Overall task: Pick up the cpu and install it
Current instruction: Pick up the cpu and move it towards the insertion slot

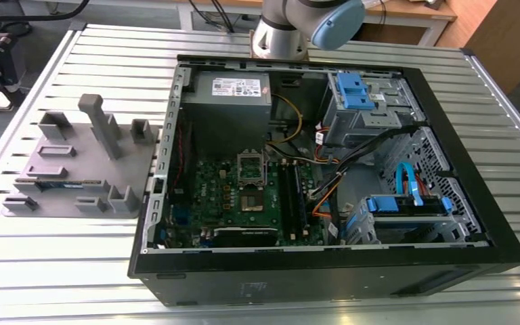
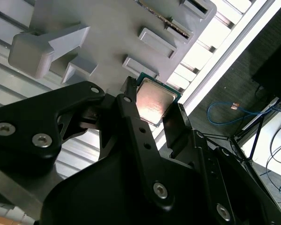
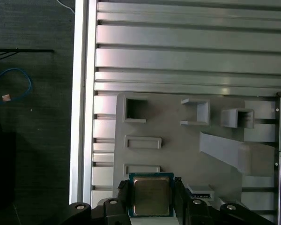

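In the first wrist view your gripper [image 3: 151,202] pinches the cpu [image 3: 151,194] by two opposite edges above the grey parts tray [image 3: 178,154]; treat this small flat chip as light, stiff and probably fragile underneath, so hold only its thin rim

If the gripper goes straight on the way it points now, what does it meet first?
Probably the grey holder, near its edge by the shallow recesses. The gripper, shut on the cpu, points at it in both wrist views. How far above it hangs is unclear.
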Controlling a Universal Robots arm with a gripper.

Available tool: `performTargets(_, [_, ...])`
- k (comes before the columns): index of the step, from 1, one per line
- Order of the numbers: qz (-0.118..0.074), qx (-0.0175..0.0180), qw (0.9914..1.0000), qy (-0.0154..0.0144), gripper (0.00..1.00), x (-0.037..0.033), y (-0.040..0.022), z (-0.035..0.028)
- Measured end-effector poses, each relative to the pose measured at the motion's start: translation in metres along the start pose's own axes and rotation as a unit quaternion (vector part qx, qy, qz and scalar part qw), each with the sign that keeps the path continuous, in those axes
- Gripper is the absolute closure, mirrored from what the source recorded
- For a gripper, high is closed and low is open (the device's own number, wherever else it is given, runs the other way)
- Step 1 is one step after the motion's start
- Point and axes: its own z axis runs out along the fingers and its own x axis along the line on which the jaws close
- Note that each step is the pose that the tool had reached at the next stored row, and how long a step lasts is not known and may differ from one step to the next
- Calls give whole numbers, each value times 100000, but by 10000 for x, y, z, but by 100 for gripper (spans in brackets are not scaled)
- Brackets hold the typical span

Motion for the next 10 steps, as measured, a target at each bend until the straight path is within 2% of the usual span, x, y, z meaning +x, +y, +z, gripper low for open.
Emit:
performTargets(7, [0,6,100000,9,53,0,0,-3])
performTargets(10, [0,14,100000,27,53,-1,0,-23])
